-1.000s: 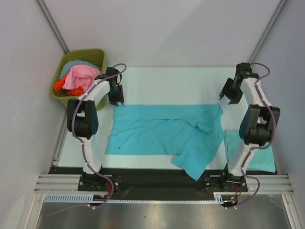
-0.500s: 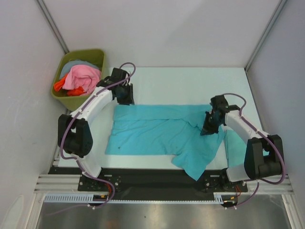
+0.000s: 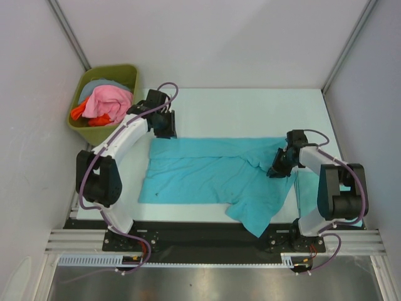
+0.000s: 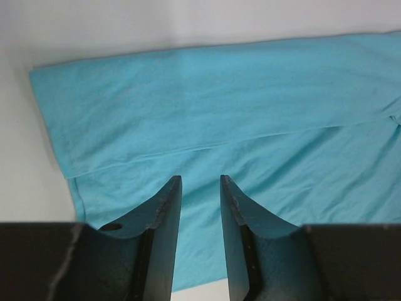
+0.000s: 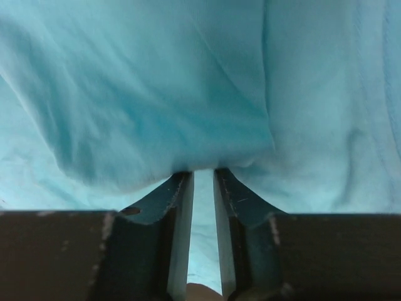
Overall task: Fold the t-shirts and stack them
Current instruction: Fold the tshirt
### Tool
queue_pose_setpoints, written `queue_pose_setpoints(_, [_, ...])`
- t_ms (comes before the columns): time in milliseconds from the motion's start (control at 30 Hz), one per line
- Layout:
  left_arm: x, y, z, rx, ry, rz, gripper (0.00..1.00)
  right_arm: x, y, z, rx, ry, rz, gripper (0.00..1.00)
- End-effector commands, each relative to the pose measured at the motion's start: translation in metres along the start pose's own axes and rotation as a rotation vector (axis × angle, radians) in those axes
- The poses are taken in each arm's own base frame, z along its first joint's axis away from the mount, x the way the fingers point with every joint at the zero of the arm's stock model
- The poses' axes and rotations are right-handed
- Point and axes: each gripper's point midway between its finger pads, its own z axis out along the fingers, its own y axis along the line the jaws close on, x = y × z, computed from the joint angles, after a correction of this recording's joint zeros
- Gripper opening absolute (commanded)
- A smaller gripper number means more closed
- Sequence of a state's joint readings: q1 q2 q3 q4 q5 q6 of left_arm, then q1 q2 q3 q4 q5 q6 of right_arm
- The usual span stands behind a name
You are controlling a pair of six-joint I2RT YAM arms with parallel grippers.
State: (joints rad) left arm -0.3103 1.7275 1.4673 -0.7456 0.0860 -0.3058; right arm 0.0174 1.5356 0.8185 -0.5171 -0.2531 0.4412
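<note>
The shirt (image 3: 207, 172) lies spread across the surface (image 3: 238, 106), its far edge folded over and one flap trailing toward the near edge. A folded shirt (image 3: 305, 191) sits just beside it, under the right arm. The left gripper (image 4: 199, 180) hangs over the far left corner, jaws a little apart with nothing between them. The right gripper (image 5: 202, 173) has its jaws almost together, tips buried in a bunched fold at the shirt's right end; whether cloth is pinched I cannot tell. The fabric looks thin, light and limp: it should sag, drag and crease rather than hold a shape, and could slip from a shallow pinch. Best taken at corners or hems, both layers deep in the jaws, the two ends lifted together to keep it taut
</note>
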Motion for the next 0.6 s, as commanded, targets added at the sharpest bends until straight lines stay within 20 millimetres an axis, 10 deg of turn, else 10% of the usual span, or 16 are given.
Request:
queue_pose_setpoints(0, [-0.012, -0.007, -0.021, 0.025, -0.059, 0.018, 0.36, -0.036, 0.024, 0.003, -0.075, -0.073, -0.045, 0.25])
queue_pose_setpoints(267, [-0.012, -0.004, -0.029, 0.013, -0.074, 0.033, 0.37, -0.133, 0.059, -0.015, -0.043, -0.206, -0.052, 0.32])
queue_pose_setpoints(400, [-0.011, -0.003, -0.029, 0.012, -0.069, 0.038, 0.37, -0.163, 0.054, 0.013, 0.052, -0.160, -0.052, 0.38])
queue_pose_setpoints(567, [-0.010, -0.004, -0.032, 0.019, -0.072, 0.041, 0.37, -0.182, 0.066, -0.016, 0.061, -0.200, -0.109, 0.44])
